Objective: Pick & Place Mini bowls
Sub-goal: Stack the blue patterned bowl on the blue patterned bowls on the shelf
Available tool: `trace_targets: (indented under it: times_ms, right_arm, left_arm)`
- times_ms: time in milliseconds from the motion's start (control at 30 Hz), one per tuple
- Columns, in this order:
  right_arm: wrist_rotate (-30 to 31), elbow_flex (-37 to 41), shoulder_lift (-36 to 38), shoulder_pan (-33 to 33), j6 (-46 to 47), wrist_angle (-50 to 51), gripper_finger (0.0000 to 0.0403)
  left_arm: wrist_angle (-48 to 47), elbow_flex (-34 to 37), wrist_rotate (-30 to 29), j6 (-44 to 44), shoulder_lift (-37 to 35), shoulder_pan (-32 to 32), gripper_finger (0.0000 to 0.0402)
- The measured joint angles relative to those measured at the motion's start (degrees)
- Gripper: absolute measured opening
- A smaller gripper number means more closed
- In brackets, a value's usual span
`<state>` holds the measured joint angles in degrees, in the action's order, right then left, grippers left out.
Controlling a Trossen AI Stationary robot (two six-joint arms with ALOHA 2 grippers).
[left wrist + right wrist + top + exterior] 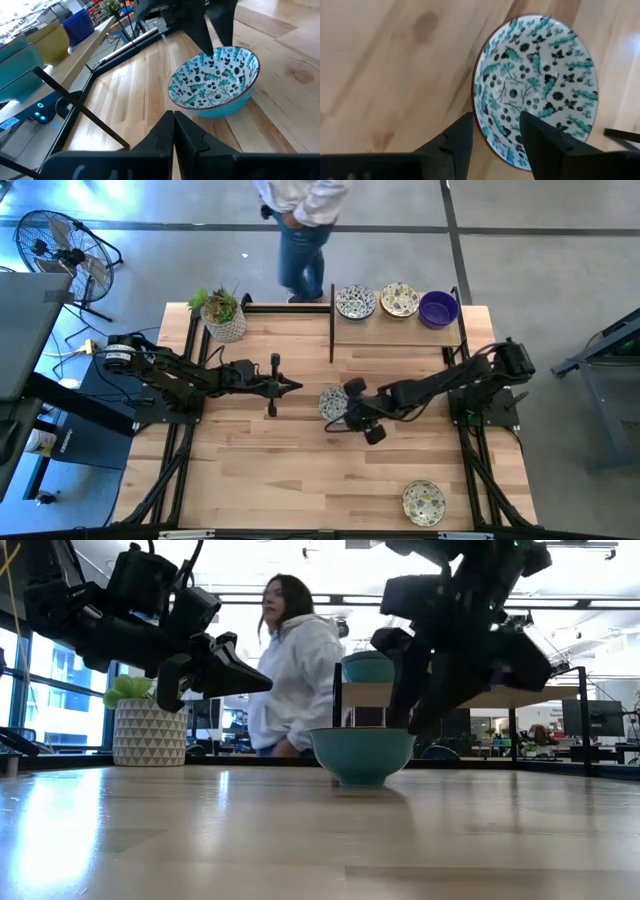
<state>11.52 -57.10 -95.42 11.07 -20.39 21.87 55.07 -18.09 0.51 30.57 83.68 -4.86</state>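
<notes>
A mini bowl (pixel 328 402), white with a dark and teal floral pattern inside and teal outside, rests on its base at the table's middle; it also shows in the low view (pixel 362 752), the left wrist view (pixel 215 80) and the right wrist view (pixel 540 80). My right gripper (pixel 495 122) is open and comes down over the bowl's edge (pixel 345 408), one finger inside the bowl and one outside. My left gripper (pixel 295 387) is shut and empty, held above the table just left of the bowl (pixel 174 125). My right gripper stands astride the bowl's rim (pixel 487 142), with one finger (pixel 540 140) over the inside and the other (pixel 462 137) outside, slanting down from the table's right. The bowl sits upright on the table. I cannot tell whether either finger touches it.
A raised shelf (pixel 400 322) at the far right holds two patterned bowls (pixel 355 302) (pixel 399 300) and a purple bowl (pixel 438 308). Another patterned bowl (pixel 423 501) lies near the front right. A white pot with a plant (pixel 225 315) stands far left. A person (pixel 300 230) stands beyond the far edge.
</notes>
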Motion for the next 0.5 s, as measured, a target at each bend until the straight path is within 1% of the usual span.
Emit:
trace_targets:
  times_ms: [200,400,500]
  right_arm:
    - [0.4,0.3,-2.9,0.0,-4.5,0.9,0.0138]
    - [2.2,0.3,-4.3,-0.2,-5.6,0.4,0.0135]
    - [1.9,0.3,-4.3,-0.6,-5.4,-0.4,0.0121]
  left_arm:
    - [-0.7,0.0,0.0,-0.4,0.0,0.0,0.0000]
    - [-0.8,0.0,-0.1,-0.4,0.0,0.0,0.0000]
    - [-0.8,0.0,-0.1,-0.4,0.0,0.0,0.0000]
